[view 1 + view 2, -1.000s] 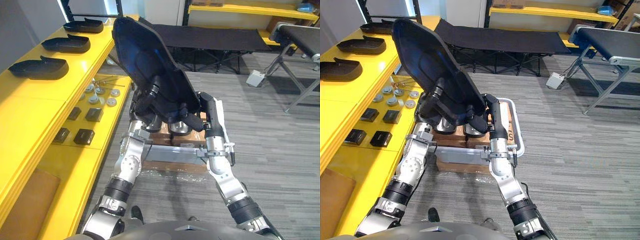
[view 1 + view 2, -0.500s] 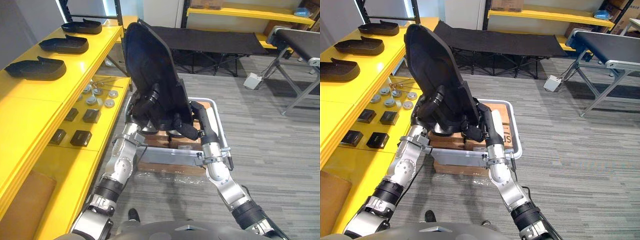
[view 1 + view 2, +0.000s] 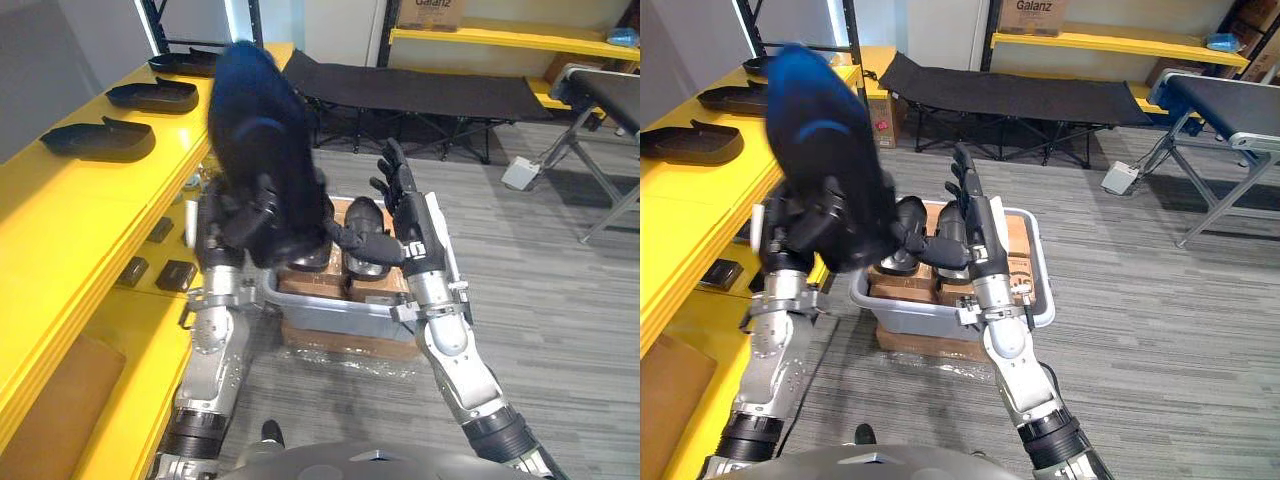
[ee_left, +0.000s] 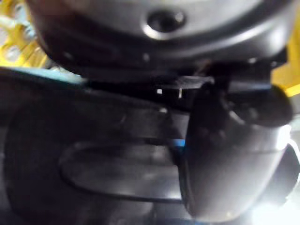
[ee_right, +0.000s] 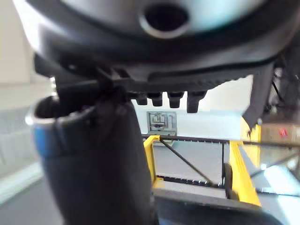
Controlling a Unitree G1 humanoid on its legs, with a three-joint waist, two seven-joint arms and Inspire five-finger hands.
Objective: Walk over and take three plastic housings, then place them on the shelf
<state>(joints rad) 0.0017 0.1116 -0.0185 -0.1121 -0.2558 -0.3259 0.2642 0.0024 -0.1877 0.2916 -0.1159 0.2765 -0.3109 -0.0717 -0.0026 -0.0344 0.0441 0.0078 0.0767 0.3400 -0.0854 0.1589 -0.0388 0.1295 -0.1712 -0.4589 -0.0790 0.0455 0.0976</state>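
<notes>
A big black plastic housing [image 3: 262, 140] is raised upright over the edge of the yellow shelf [image 3: 70, 215], and my left hand [image 3: 252, 215] is curled round its lower end; its dark surface [image 4: 93, 159] lies against that hand in the left wrist view. My right hand [image 3: 405, 200] stands apart from it to the right, above the grey bin [image 3: 345, 312], fingers straight and nothing held. More dark housings [image 3: 368, 240] lie in the bin. Three black housings [image 3: 100, 140] [image 3: 152, 95] [image 3: 185, 63] rest in a row on the shelf top.
Small dark and silver parts [image 3: 175, 272] lie on the shelf's lower level. The bin stands on cardboard boxes [image 3: 345, 345] on the grey carpet. A black cot [image 3: 430, 95] stands behind it, and a conveyor frame [image 3: 600, 110] is at the far right.
My right hand has let go of the housing and opened its fingers. My left hand alone has swung the housing leftward towards the shelf. The camera has shifted too.
</notes>
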